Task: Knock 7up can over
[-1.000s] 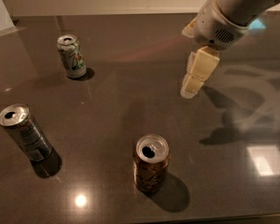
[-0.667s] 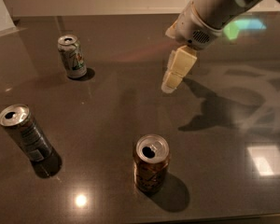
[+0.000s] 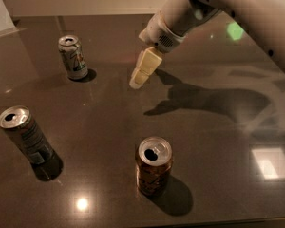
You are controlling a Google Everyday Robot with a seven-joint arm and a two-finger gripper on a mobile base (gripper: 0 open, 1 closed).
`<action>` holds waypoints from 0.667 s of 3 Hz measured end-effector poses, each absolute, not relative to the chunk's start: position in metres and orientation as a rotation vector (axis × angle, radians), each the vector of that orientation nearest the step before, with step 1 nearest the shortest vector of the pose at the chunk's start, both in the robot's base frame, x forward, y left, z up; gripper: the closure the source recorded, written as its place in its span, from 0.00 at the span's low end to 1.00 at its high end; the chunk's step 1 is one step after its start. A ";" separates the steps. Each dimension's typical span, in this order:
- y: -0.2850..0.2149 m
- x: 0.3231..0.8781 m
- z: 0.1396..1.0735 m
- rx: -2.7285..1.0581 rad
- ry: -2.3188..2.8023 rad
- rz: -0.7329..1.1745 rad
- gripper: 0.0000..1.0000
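In my one camera view, the 7up can (image 3: 73, 57) stands upright at far left. It looks light and thin-walled, so I'd shove it high on its side. The gripper (image 3: 136, 81) hangs to its right, well apart, carrying nothing; it's fully open. The dark table (image 3: 213, 132) is glossy and probably slick, with lights mirrored in it.

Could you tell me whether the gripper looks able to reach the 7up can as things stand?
Probably yes. The gripper hangs to the right of the upright 7up can in the view, with only bare table between them; the dark can and brown can stand nearer the camera, off that line.
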State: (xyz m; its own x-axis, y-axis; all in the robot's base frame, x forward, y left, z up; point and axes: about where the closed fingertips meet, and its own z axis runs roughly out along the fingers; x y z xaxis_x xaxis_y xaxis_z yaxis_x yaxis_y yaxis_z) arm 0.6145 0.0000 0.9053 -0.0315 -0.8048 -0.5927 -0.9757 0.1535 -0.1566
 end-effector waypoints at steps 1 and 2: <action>0.029 0.633 0.897 -1.646 1.846 0.444 0.00; 0.060 0.649 0.893 -1.600 1.819 0.506 0.00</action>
State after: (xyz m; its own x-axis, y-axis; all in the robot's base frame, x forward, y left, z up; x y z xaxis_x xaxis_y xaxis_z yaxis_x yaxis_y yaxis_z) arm 0.6493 0.0605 0.8927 -0.0392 -0.7222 -0.6906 -0.9751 0.1787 -0.1315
